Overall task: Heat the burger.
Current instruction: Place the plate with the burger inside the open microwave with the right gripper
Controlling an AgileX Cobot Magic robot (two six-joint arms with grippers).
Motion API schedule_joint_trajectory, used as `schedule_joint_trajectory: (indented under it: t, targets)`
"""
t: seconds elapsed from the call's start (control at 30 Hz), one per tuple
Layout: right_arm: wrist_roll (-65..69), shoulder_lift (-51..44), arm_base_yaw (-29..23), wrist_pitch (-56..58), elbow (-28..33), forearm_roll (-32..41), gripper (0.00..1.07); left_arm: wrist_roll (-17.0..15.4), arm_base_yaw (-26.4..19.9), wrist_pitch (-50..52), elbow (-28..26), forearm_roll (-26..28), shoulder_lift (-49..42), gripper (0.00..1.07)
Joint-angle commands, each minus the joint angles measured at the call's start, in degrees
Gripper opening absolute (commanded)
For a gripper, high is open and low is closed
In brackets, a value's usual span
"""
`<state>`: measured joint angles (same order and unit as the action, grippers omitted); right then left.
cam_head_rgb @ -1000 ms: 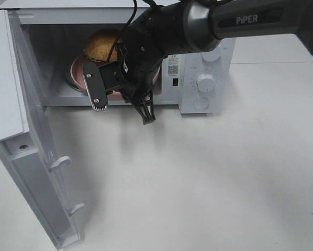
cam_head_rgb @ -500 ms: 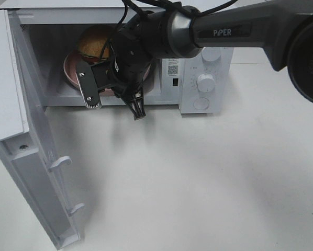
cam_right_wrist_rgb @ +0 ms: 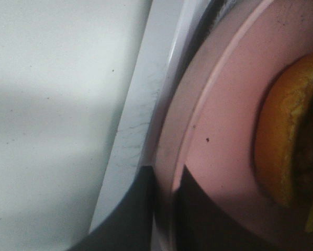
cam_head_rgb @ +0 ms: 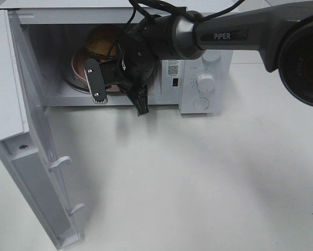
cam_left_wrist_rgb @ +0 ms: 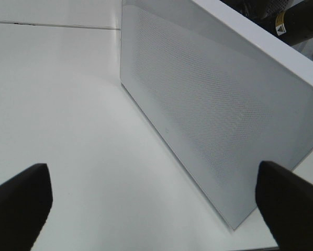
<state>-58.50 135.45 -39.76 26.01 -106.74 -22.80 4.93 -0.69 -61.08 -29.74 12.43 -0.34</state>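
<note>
Microwave door (cam_head_rgb: 20, 99) hung open at left; L gripper (cam_left_wrist_rgb: 154, 204) faced its mesh panel, fingers spread wide w/ nothing btwn them; burger (cam_head_rgb: 100, 42) sat on pink plate (cam_head_rgb: 78, 69) inside the microwave (cam_head_rgb: 190, 97) cavity; R gripper (cam_right_wrist_rgb: 166, 183), its arm coming in from the right, had fingers pinched tight on the plate's near rim; knobs (cam_head_rgb: 205, 82) on ctrl panel at right.
</note>
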Motion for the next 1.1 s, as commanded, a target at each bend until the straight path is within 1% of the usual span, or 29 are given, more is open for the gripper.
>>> schedule_joint_trajectory:
  t: [0.03, 0.2, 0.23, 0.27, 0.33, 0.37, 0.4, 0.43, 0.47, 0.53, 0.57, 0.6, 0.63, 0.67, 0.7, 0.73, 0.97, 1.1]
  targets:
    - [0.06, -0.97, 0.46, -4.35, -1.32, -1.09, 0.04, -0.11, -0.06, -0.23, 0.06, -0.17, -1.03, 0.98]
    - [-0.52, -0.97, 0.92, -5.67, -1.32, -1.03, 0.09, -0.11, -0.06, -0.23, 0.06, -0.17, -1.03, 0.98]
    - [-0.92, -0.97, 0.92, -5.84, -1.32, -1.03, 0.12, -0.11, -0.06, -0.23, 0.06, -0.17, -1.03, 0.98]
    - [-0.92, -0.97, 0.92, -5.84, -1.32, -1.03, 0.12, -0.11, -0.06, -0.23, 0.06, -0.17, -1.03, 0.98]
    - [-1.26, -0.46, 0.92, -5.96, -1.32, -0.97, 0.16, -0.11, -0.06, -0.23, 0.06, -0.17, -1.03, 0.98]
    - [-1.26, -0.46, 0.92, -5.96, -1.32, -0.97, 0.16, -0.11, -0.06, -0.23, 0.06, -0.17, -1.03, 0.98]
    - [-1.26, 0.00, 0.92, -5.79, -1.32, -0.52, 0.18, -0.11, -0.06, -0.23, 0.06, -0.17, -1.03, 0.98]
    - [-1.26, 0.00, 0.92, -5.79, -1.32, -0.52, 0.18, -0.11, -0.06, -0.23, 0.06, -0.17, -1.03, 0.98]
    - [-1.26, 0.11, 0.92, -5.67, -1.32, 0.34, 0.22, -0.11, -0.06, -0.23, 0.06, -0.17, -1.03, 0.98]
    - [-1.26, 0.17, 0.92, -5.67, -1.32, 0.97, 0.23, -0.11, -0.06, -0.23, 0.06, -0.17, -1.03, 0.98]
    - [-1.26, 0.17, 0.80, -5.67, -1.32, 0.92, 0.28, -0.11, -0.06, -0.23, 0.06, -0.17, -1.03, 0.98]
    - [-1.26, 0.17, 0.80, -5.67, -1.32, 0.92, 0.28, -0.11, -0.06, -0.23, 0.06, -0.17, -1.03, 0.98]
    - [-1.20, 0.17, 0.80, -5.61, -1.32, 1.03, 0.32, -0.11, -0.06, -0.23, 0.06, -0.17, -1.03, 0.98]
    - [-1.20, 0.17, 0.80, -5.50, -1.32, 1.09, 0.34, -0.11, -0.06, -0.23, 0.06, -0.17, -1.03, 0.98]
    - [-1.20, 0.17, 0.80, -5.50, -1.32, 1.09, 0.34, -0.11, -0.06, -0.23, 0.06, -0.17, -1.03, 0.98]
    - [-1.20, 0.17, 0.80, -4.98, -1.32, 1.60, 0.36, -0.11, -0.06, -0.23, 0.06, -0.17, -1.03, 0.98]
    - [-1.20, -0.29, 0.80, -2.69, -1.20, 2.86, 0.37, -0.11, -0.06, -0.23, 0.06, -0.17, -1.03, 0.98]
    - [-1.20, -1.32, 0.80, -3.09, 0.29, 3.95, 0.41, -0.11, -0.06, -0.23, 0.06, -0.17, -1.03, 0.98]
